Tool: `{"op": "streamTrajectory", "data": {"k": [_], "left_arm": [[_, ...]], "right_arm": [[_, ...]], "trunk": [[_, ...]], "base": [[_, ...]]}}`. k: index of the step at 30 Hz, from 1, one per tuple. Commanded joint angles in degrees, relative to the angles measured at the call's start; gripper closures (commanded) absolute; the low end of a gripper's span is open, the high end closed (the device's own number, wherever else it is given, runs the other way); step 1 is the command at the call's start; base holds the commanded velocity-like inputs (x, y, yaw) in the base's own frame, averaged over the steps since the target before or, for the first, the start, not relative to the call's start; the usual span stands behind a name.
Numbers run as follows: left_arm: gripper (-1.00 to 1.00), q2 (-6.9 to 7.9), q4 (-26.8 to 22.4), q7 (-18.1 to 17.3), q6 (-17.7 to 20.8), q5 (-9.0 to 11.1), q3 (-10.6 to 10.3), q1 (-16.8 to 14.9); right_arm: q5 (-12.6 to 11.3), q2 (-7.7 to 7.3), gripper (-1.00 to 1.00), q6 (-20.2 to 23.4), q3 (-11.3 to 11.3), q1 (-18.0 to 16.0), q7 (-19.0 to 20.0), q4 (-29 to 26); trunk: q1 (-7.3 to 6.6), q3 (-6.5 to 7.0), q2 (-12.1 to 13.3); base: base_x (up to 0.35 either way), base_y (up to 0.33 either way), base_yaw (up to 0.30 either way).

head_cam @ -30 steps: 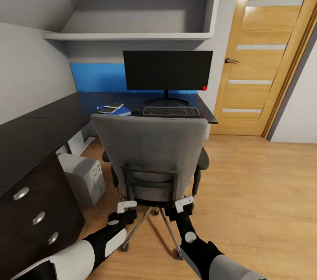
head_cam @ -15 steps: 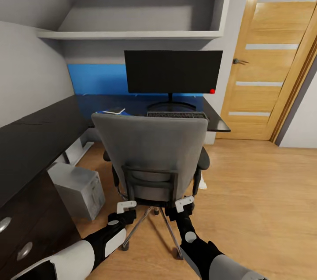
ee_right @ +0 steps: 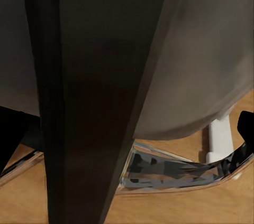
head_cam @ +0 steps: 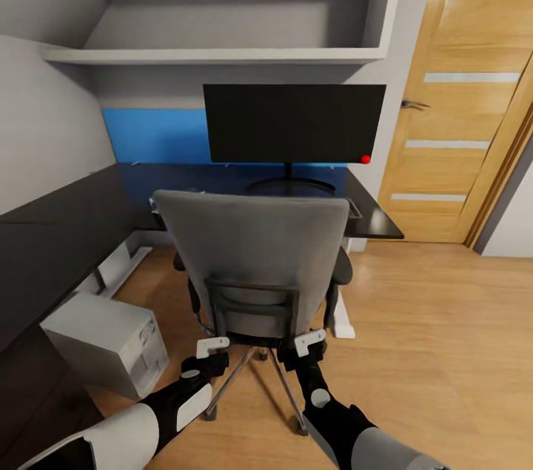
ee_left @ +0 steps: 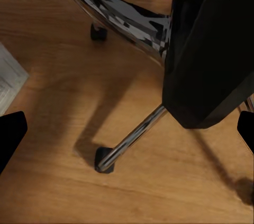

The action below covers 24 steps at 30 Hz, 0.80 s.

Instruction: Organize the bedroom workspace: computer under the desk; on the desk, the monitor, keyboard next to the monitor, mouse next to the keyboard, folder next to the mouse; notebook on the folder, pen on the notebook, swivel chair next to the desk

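Note:
The swivel chair (head_cam: 252,248) stands right in front of me with its grey back toward me, its seat pointing at the desk (head_cam: 52,233). My left gripper (head_cam: 212,346) and right gripper (head_cam: 309,341) sit low behind the seat, both open. In the wrist views a black chair part (ee_left: 211,49) (ee_right: 100,76) lies between each pair of wide-spread fingers. The monitor (head_cam: 295,122) stands on the desk beyond the chair. The computer (head_cam: 111,340) rests on the floor under the desk at the left. The keyboard, mouse, folder, notebook and pen are mostly hidden behind the chair back.
Grey wall shelves (head_cam: 222,55) hang over the desk, with a blue panel (head_cam: 152,135) behind it. A wooden door (head_cam: 459,100) is at the right, with open wood floor (head_cam: 444,351) before it. The desk's white leg (head_cam: 340,318) stands right of the chair.
The whole view has moved forward with the chair held at the same spot in it. The desk and computer are nearer, and the keyboard and blue folder have slipped mostly behind the chair back.

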Motion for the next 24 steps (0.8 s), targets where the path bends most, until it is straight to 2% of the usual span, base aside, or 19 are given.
{"op": "streamTrajectory", "data": {"k": [1,8,11,24], "left_arm": [[-1.00,0.03,0.0,0.4,-0.3,0.1,-0.3,-0.1],[-1.00,0.03,0.0,0.4,-0.3,0.1,-0.3,-0.1],[-1.00,0.03,0.0,0.4,-0.3,0.1,-0.3,-0.1],[-1.00,0.05,0.0,0.4,-0.2,0.2,-0.3,-0.1]], "right_arm": [[-0.6,0.00,-1.00,-0.3,0.4,-0.1,-0.4,0.1],[-0.6,0.00,-1.00,-0.3,0.4,-0.1,-0.4,0.1],[-0.6,0.00,-1.00,-0.3,0.4,-0.1,-0.4,0.1],[-0.6,0.00,-1.00,-0.3,0.4,-0.1,-0.4,0.1]], "trunk": [[0.02,-0.04,0.0],[0.02,-0.04,0.0],[0.02,-0.04,0.0],[0.02,-0.04,0.0]], "base": [[0.329,0.000,0.000],[0.329,0.000,0.000],[0.153,0.000,0.000],[-0.294,0.000,0.000]]}}
